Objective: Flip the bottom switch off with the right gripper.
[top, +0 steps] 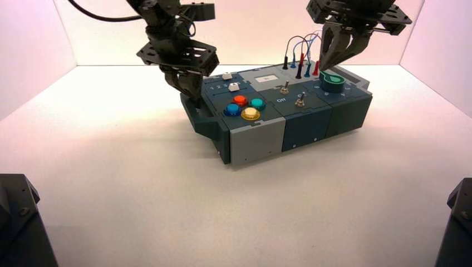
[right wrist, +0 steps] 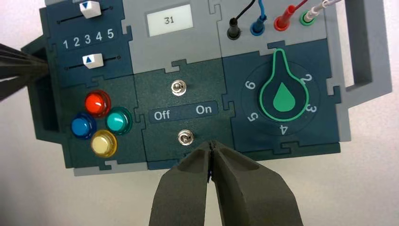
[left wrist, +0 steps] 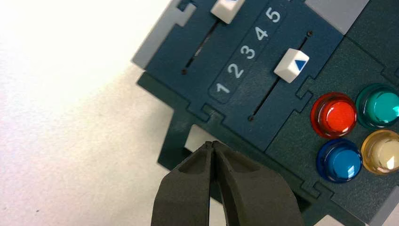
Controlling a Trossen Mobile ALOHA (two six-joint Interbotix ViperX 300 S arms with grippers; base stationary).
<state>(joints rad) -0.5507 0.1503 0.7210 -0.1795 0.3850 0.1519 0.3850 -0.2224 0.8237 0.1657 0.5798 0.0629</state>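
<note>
The bottom switch (right wrist: pixel 185 138) is a small metal toggle below the "Off / On" label (right wrist: pixel 182 112), nearest the box's front edge (top: pixel 299 101). A second toggle (right wrist: pixel 177 87) sits above the label. My right gripper (right wrist: pixel 211 144) is shut and holds nothing. It hovers well above the box's back right (top: pixel 328 62), near the wires and the green knob. In the right wrist view its tips line up just beside the bottom switch on the On side, without touching it. My left gripper (left wrist: pixel 212 143) is shut and empty, at the handle on the box's left end (top: pixel 188 92).
Red (right wrist: pixel 97 103), blue (right wrist: pixel 83 126), teal (right wrist: pixel 118 121) and yellow (right wrist: pixel 104 143) buttons cluster left of the switches. Two white sliders (right wrist: pixel 92 60) lie behind them. A display reading 31 (right wrist: pixel 169 20), plugged wires (top: pixel 300 58) and the green knob (right wrist: pixel 283 91) fill the rest of the box.
</note>
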